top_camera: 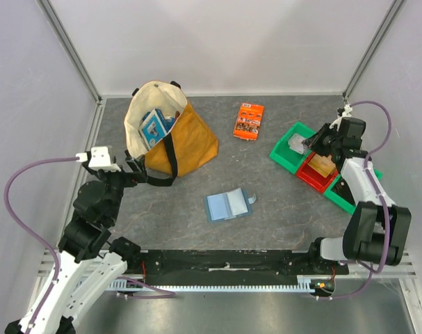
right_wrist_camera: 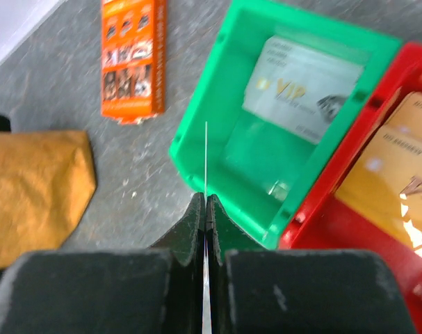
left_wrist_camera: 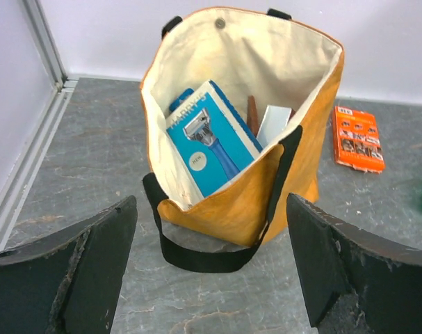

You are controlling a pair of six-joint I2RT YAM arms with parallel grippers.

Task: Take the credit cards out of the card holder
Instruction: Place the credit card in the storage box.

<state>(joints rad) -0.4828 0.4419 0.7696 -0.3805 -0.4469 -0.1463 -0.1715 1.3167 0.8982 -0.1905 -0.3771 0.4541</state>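
Note:
The light-blue card holder (top_camera: 228,204) lies open and flat at the table's middle, with nothing gripping it. My right gripper (right_wrist_camera: 206,198) is shut on a thin card (right_wrist_camera: 206,160) seen edge-on, held over the near corner of the green bin (right_wrist_camera: 217,111). In the top view that gripper (top_camera: 313,143) hangs over the green bin (top_camera: 283,154). A silver card (right_wrist_camera: 304,87) lies in the green bin. Tan-orange cards (right_wrist_camera: 391,167) lie in the red bin (right_wrist_camera: 329,229). My left gripper (left_wrist_camera: 211,203) is open and empty, facing the tote bag.
A mustard tote bag (top_camera: 176,136) with a black strap stands at the back left, holding a blue-and-white razor box (left_wrist_camera: 211,139). An orange printed packet (top_camera: 248,120) lies at the back middle. Another green bin (top_camera: 346,195) sits right of the red bin (top_camera: 315,174).

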